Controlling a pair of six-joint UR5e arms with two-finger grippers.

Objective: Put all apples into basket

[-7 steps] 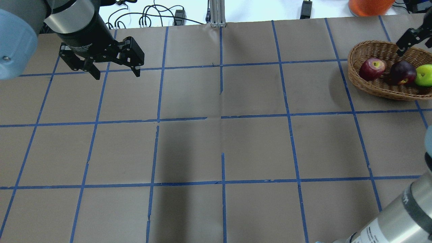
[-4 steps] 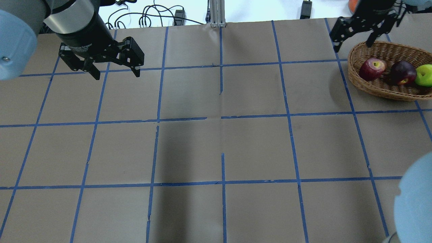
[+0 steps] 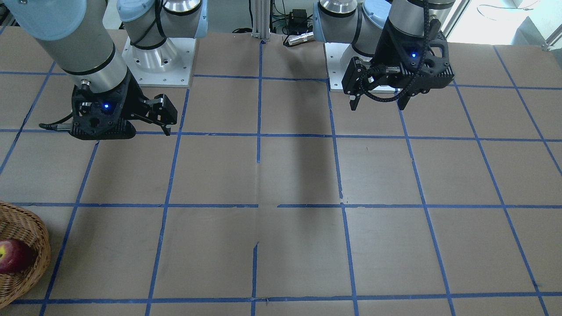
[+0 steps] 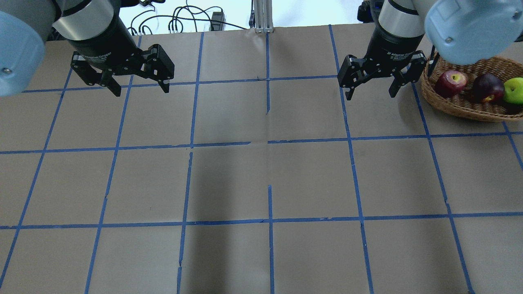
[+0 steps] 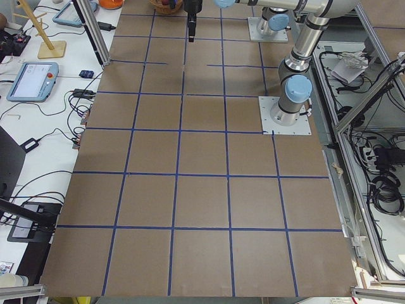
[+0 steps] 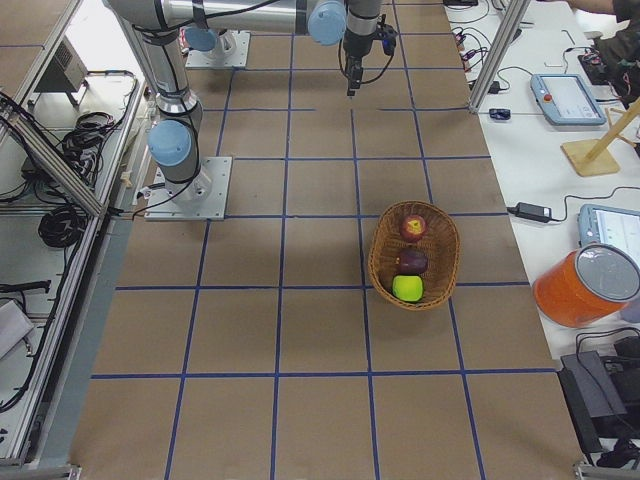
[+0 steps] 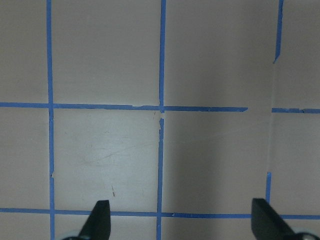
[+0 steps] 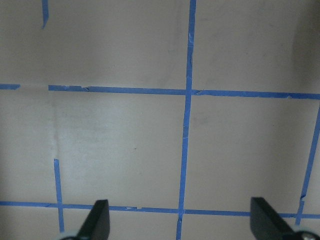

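Seen side by side inside the wicker basket [image 4: 461, 109]: red apple [image 4: 450, 81], maroon apple [image 4: 487, 87], green apple [image 4: 514, 90]. Probably firm, smooth, prone to rolling; best pinched across the widest girth. Above the desk [image 4: 229, 179], left gripper [image 4: 141, 92] and right gripper [image 4: 371, 96], jaws spread, empty.

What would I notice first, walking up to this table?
Probably the basket at the far right of the table, with a red apple, a maroon apple and a green apple lying in a row inside it. Next come the left end effector and the right end effector, both open and empty, hanging over the blue tape grid.
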